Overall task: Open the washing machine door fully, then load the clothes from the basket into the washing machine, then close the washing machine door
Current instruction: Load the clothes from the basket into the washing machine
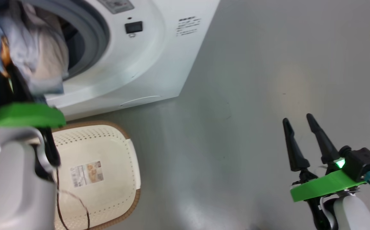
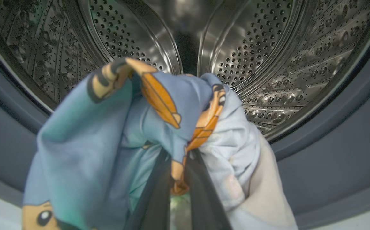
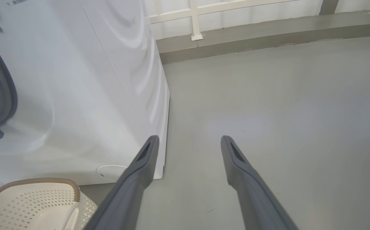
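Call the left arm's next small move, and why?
Probably ease the left gripper forward, past the grey seal and deeper into the steel drum, before opening. It is shut on the bear-print clothes, which hang at the drum's mouth in front of the seal; released here, they might land on the lip.

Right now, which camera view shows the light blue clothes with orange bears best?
The left wrist view: the light blue bear-printed clothes sit close and sharp at its middle, pinched by the left claw. The head view shows them blurred at its upper left; the right wrist view, perhaps a sliver at its left edge.
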{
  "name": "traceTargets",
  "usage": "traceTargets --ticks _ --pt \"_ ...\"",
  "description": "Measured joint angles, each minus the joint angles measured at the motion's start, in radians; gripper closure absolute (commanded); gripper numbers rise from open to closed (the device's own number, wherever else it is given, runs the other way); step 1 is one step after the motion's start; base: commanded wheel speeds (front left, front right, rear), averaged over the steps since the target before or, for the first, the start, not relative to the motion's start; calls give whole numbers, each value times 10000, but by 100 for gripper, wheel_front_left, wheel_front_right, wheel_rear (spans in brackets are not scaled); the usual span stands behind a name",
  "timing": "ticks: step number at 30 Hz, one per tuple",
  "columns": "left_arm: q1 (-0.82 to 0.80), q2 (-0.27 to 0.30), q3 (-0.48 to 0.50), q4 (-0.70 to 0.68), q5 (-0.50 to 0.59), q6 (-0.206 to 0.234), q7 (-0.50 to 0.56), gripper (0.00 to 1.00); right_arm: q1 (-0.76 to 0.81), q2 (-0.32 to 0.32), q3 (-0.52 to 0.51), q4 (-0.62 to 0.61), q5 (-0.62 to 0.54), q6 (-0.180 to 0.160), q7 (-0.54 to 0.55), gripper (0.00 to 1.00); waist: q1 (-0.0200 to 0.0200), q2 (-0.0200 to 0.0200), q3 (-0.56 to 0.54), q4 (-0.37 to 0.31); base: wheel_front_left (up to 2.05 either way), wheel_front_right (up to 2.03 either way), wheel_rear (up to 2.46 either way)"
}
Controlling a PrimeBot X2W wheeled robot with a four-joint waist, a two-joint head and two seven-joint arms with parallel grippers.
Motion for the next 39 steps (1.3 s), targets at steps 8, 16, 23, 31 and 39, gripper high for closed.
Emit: traceTargets --ticks 8,16,23,31,39 --pt "-2070 443 48 2497 117 -69 -123 100 6 100 403 146 12 0 2 0 0 0 -94 -580 0 0 0" --pt "-4060 1041 320 5079 115 -343 -562 100 31 115 732 249 84 0 0 0 0 0 -58 -1266 0 0 0" --pt "-5679 1764 462 6700 251 -504 -729 100 54 36 920 276 96 0 0 0 0 0 287 -1726 0 0 0" --pt "-6803 2253 466 7917 295 -671 -815 100 94 -13 1112 209 125 0 0 0 0 0 831 -2065 0 0 0" --pt "-8174 2646 372 7589 721 -671 -846 100 94 -21 1143 58 127 0 0 0 0 0 1390 -2205 0 0 0"
